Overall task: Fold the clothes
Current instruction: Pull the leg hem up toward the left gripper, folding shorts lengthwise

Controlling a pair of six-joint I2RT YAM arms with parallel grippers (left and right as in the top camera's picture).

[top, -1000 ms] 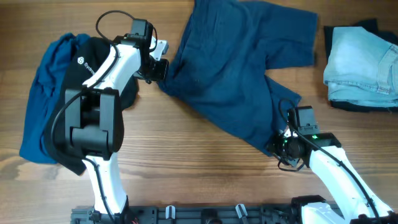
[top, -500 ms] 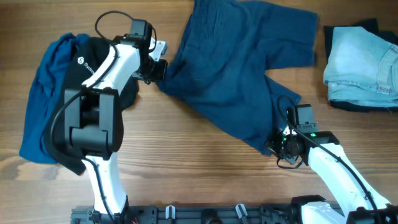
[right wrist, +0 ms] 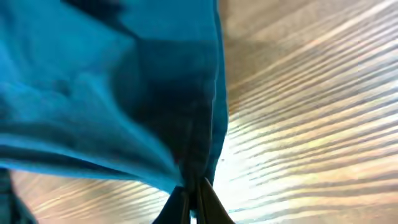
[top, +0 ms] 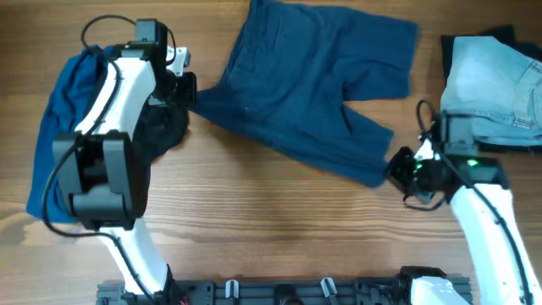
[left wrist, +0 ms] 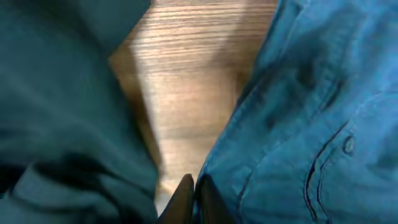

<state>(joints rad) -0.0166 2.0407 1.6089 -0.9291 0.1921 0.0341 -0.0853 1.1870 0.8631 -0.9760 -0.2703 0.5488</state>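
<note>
Your left pincer (top: 188, 89) is pinched tight on one corner of the navy shorts (top: 305, 85), which stretch rightward from it across the desk (top: 254, 220). Your right pincer (top: 396, 165) is clamped on a leg hem. Pull unevenly and either thin pinch may slip, dropping its corner.

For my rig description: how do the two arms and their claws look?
The left arm and right arm have white rounded shells with black joint blocks. A thin black cable loops by each wrist. The left claw and right claw are black; a green light glows on the right wrist.
</note>
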